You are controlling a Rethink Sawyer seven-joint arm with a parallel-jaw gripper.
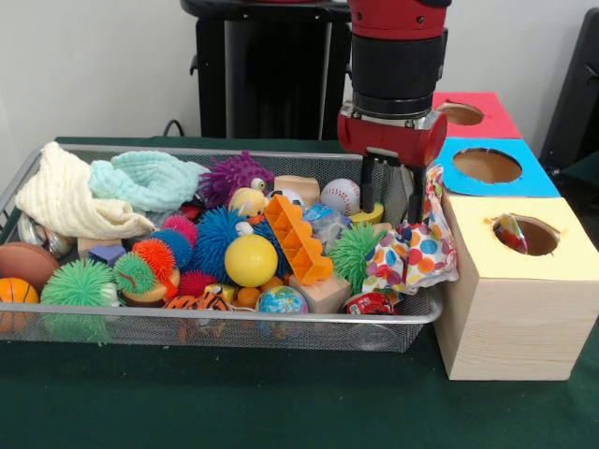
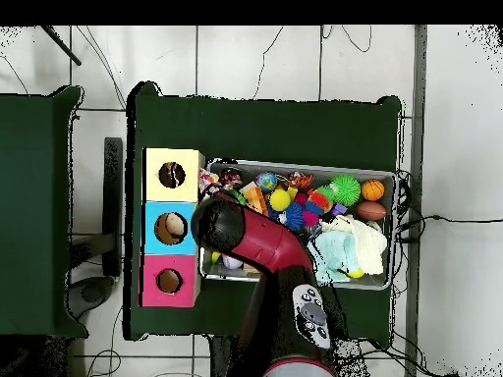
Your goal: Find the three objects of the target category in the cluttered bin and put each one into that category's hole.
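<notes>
The wire mesh bin (image 1: 234, 318) lies on the green table, full of toys. A polka-dot cloth (image 1: 412, 254) is draped over the bin's right end, and a strip of it rises beside my finger nearer the wooden box. My gripper (image 1: 390, 198) hangs over that end, just left of the cloth, with its fingers apart and nothing between them. The pale wooden box with the yellow-surround hole (image 1: 526, 236) stands right of the bin, and a second polka-dot cloth (image 1: 510, 232) shows inside the hole. In the overhead view the arm (image 2: 224, 226) hides the gripper; the cloth (image 2: 208, 180) lies next to the yellow hole (image 2: 172, 175).
The blue-surround hole (image 1: 487, 166) and red-surround hole (image 1: 460, 114) stand behind the yellow one. The bin holds spiky balls, a yellow ball (image 1: 250, 260), an orange block (image 1: 298, 238), a baseball (image 1: 340, 196), a cream cloth (image 1: 65, 196) and a mint knit cloth (image 1: 145, 178).
</notes>
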